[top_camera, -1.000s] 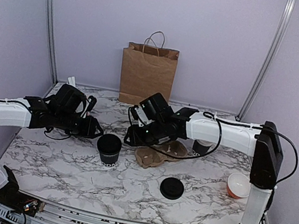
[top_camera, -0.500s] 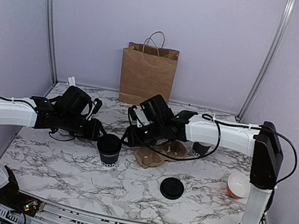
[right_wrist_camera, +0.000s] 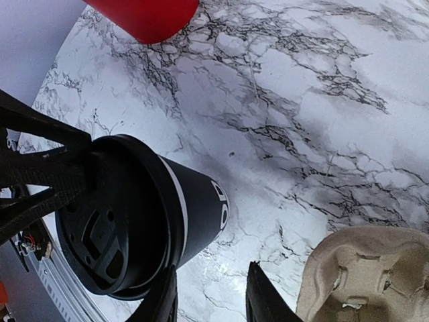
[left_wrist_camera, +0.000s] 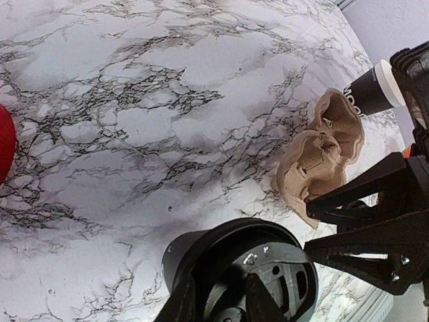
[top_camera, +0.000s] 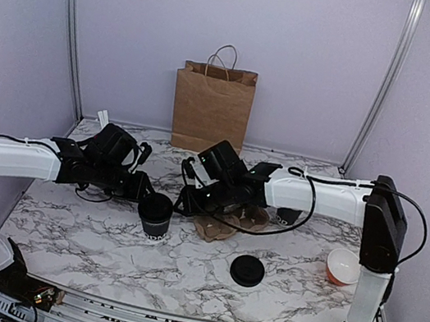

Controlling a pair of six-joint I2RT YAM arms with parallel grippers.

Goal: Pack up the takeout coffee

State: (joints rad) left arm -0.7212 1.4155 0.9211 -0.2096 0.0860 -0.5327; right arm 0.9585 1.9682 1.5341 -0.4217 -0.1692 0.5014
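At mid-frame the takeout coffee (top_camera: 155,215) should be held upright; whether the left gripper (top_camera: 145,191) is clamped cannot be told; the right gripper (top_camera: 182,203) is spread.

table (top_camera: 94,231): white marble with black veins; everything below stands on it.
cardboard carrier (top_camera: 218,227): brown moulded pulp, lying flat just beside the right fingers (right_wrist_camera: 263,295), at their right in the wrist view.
white-topped cup (left_wrist_camera: 373,88): black with a white upper part, beyond the carrier from the left fingers (left_wrist_camera: 182,302).
black lid (top_camera: 246,270): flat and round, on the near side of the right fingers, apart from them.
orange-red bowl (top_camera: 342,267): open side up, well apart from both pairs of fingers, by the table's right edge.
paper bag (top_camera: 211,109): brown, upright, handles up, at the back wall, well beyond both pairs of fingers.
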